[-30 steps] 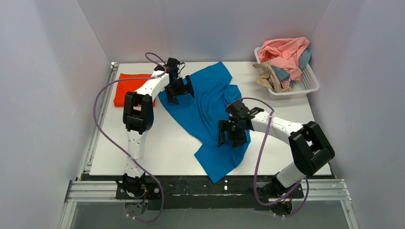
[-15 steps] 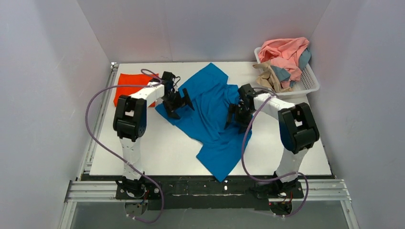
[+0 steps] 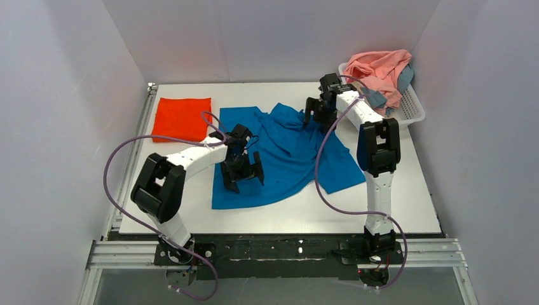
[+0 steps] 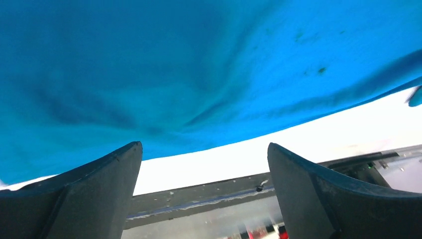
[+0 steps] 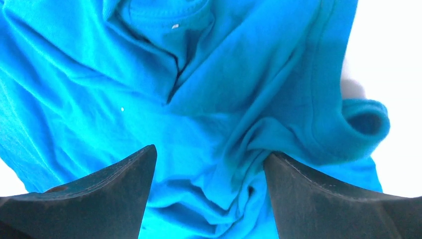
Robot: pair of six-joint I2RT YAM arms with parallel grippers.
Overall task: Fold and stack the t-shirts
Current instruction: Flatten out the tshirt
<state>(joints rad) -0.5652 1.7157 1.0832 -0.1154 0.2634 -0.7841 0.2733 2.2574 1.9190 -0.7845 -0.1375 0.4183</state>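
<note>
Shirts on the bench [image 3: 394, 197]: bright blue t-shirt [image 3: 286, 149] spread out rumpled across the middle, stretching from close to the far edge down toward the near edge, flatter at its near left part, bunched and creased at its far part. Orange-red t-shirt [image 3: 181, 117] folded into a flat rectangle by the far left corner; lies apart from the blue one. At the far right corner, white lattice basket [image 3: 412, 113] heaped with more cloth: pink t-shirt [image 3: 380, 67] on top, dusty blue cloth [image 3: 375, 98] showing beneath it.

Low over the near left part of the blue shirt, left hand [image 3: 243, 183], wide open, gripping nothing. From the left wrist: two dark fingers [image 4: 84, 199] set well apart, blue cloth filling the space beyond them, its edge running across with bare white bench past it. Cannot tell whether the fingertips touch the cloth.

At the far part of the blue shirt, near the basket, right hand [image 3: 320, 116], also wide open, holding nothing. From the right wrist: fingers [image 5: 89, 199] spread above crumpled blue folds, neckline and collar toward the top, rolled sleeve opening at the right beside bare bench. Cannot tell here either whether the tips press into the cloth.

Purple cable [image 3: 111, 171] looping beside each white arm, from the near edge up toward the wrist.
</note>
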